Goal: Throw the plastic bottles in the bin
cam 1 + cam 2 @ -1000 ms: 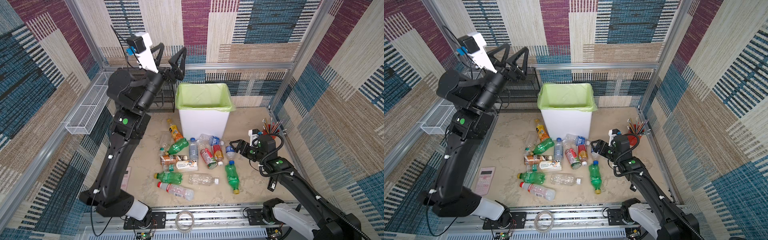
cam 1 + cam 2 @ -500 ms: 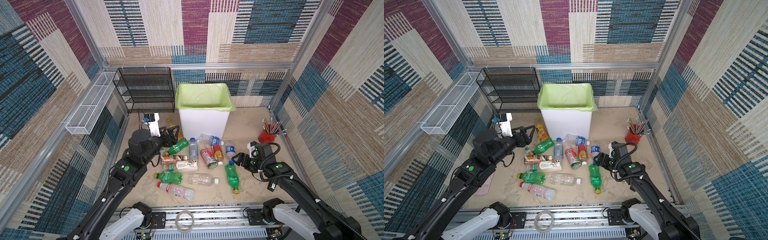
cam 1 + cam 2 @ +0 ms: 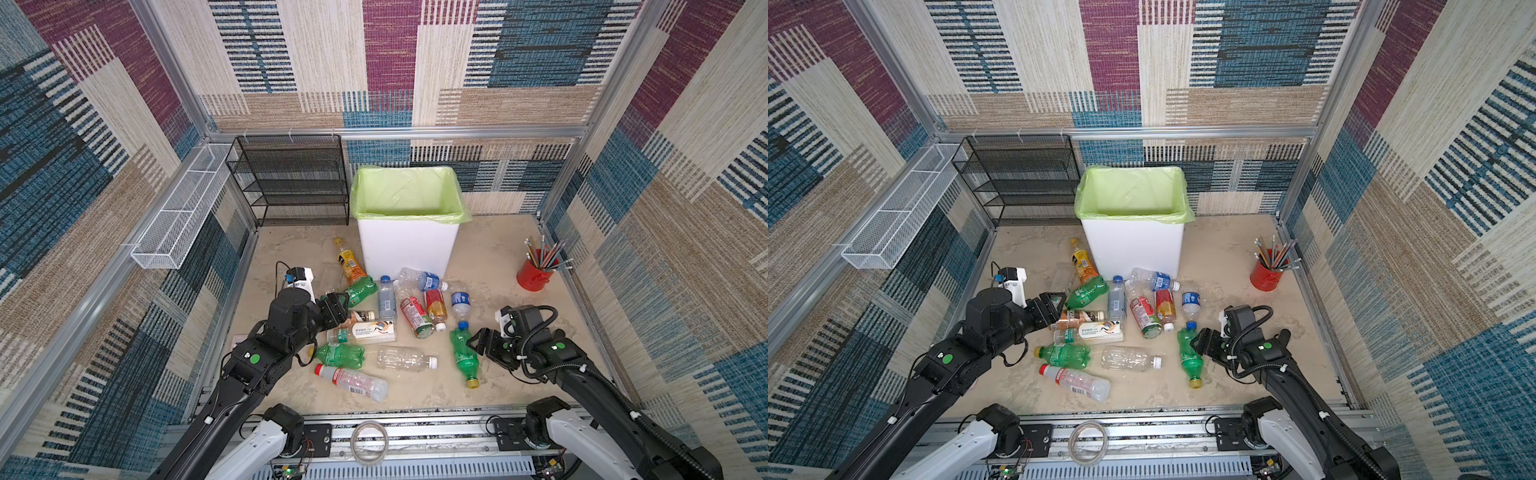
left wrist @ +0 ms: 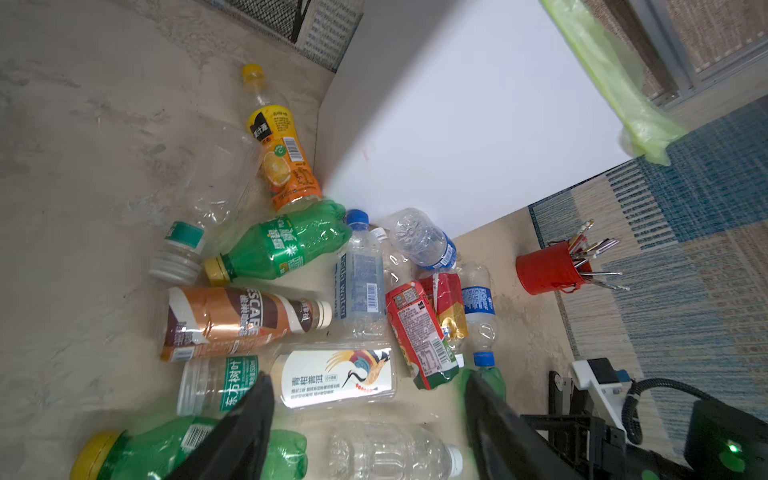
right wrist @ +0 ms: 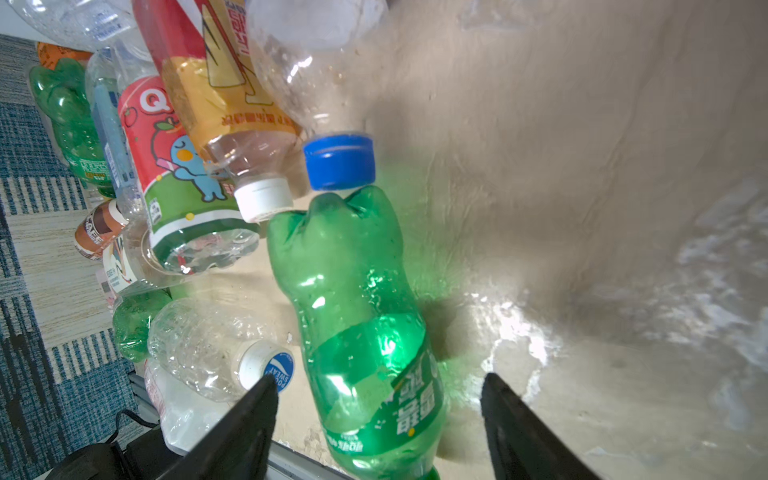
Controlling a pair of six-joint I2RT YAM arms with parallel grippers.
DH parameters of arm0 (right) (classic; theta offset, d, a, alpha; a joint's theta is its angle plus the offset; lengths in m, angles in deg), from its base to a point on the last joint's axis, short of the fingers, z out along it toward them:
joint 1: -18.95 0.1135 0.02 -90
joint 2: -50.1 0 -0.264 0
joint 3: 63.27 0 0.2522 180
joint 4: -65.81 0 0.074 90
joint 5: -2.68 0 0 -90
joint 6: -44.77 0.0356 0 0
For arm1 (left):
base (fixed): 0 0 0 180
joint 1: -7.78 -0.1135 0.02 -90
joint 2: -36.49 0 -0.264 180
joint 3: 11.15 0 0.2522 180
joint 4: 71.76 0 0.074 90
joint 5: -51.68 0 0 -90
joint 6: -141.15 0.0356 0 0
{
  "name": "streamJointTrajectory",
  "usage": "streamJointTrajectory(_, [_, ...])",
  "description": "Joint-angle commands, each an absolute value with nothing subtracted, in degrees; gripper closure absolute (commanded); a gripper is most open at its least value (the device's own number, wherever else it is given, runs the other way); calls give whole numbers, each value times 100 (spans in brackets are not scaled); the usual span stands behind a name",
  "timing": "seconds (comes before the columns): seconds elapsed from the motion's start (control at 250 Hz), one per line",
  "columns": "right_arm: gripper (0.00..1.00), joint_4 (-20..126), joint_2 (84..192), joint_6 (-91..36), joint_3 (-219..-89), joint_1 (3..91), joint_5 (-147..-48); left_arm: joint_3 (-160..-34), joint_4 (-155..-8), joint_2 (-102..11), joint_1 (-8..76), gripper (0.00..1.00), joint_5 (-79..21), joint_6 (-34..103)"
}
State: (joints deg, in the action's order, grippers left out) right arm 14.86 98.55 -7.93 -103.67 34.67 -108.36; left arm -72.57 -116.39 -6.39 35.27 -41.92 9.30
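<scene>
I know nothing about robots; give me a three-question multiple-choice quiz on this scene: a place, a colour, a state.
1. Relative to the bin, the red cup of pencils stands: A) to its left; B) to its right; C) inside it.
2. The bag lining the bin is: A) black; B) blue; C) light green.
3. The green bottle at the right fingers is: A) lying on the floor; B) upright; C) lifted in the air.
Answers: B, seen in both top views; C, green film folds over the rim; A, the right wrist view shows it flat between spread fingers.
</scene>
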Motion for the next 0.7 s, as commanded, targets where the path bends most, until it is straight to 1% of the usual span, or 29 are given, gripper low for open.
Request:
streamJointTrajectory(0.0, [22,1566,9843,-771,-10315,3472,-10997,-7071,-12066,-536,3512,27,-4270,398])
streamJointTrajectory(0.32, [21,1724,10189,-970,-10461,3494,-11075,-6518,-12115,-72,3503,28,-4278,-171])
streamJointTrajectory(0.696, [21,1874,10628,-1122,-10671,3538,-11088,-6475,-12285,-117,3485,29,-4292,-439])
